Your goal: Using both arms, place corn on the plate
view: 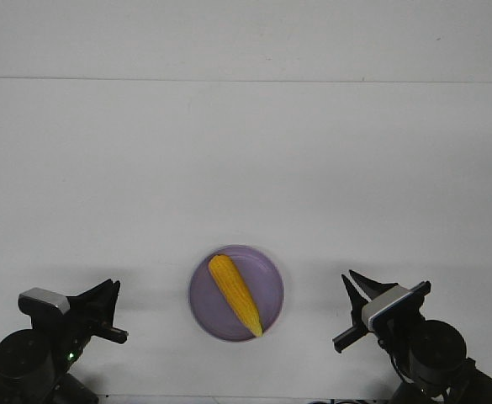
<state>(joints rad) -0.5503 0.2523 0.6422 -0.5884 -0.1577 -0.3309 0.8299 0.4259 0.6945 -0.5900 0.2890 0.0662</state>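
- Corn point(235, 294) lying diagonally inside the plate point(269, 271), blunt end toward the far left, paler tip near the near-right rim; apparently placed already, so little left but to stay clear.
- Left hand point(104, 296) raised at the near-left corner of the desk point(246, 168), well apart from the plate, grasping nothing; fingers nearly closed.
- Right hand point(359, 286) at the near-right, fingers parted in a visible fork, released and empty, also well apart from the plate.
- Risk, judged: tip resting close to the rim, so any nudge to the plate could roll or slide the cob over the shallow edge.
- Risk, judged: a sweep inward by either arm at a low height could clip the light plastic plate and shove it across the smooth desk.
- Risk, judged: re-gripping a settled cob could tip it out needlessly.
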